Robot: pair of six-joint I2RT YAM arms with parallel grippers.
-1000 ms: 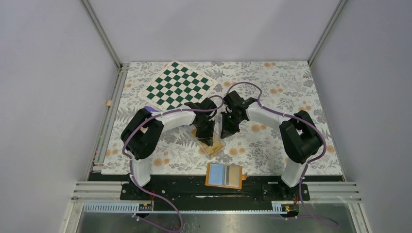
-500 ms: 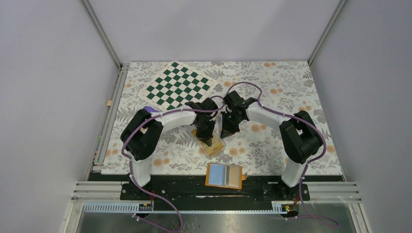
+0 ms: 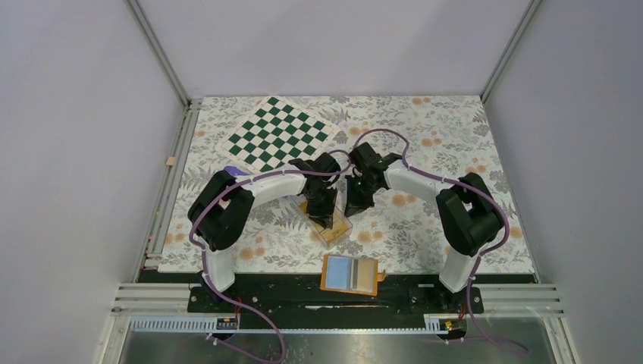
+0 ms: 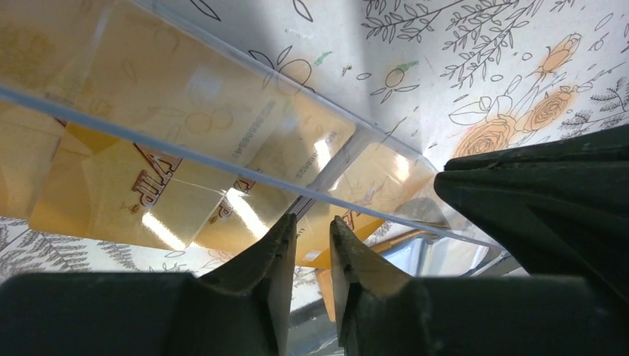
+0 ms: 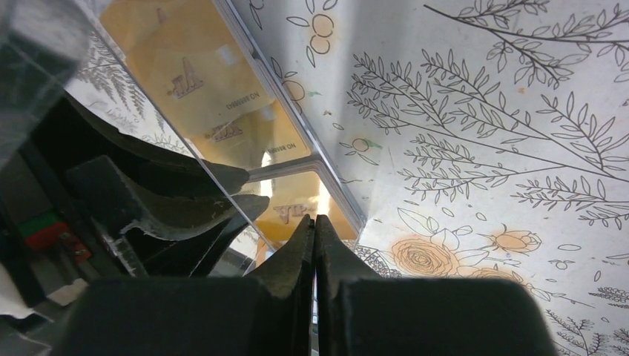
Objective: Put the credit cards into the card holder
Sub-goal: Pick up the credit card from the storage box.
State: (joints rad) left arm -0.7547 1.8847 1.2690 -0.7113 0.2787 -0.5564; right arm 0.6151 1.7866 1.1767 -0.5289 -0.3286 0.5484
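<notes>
While our left gripper hangs narrowly parted over the clear box of gold VIP cards, our right gripper sits clenched beside it. The card holder lies open at the table's near edge.

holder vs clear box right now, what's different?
Holder is orange, opaque, lying open at the near edge; box is clear and sits mid-table. Box holds gold cards; holder shows none. Both rest on the table.
</notes>
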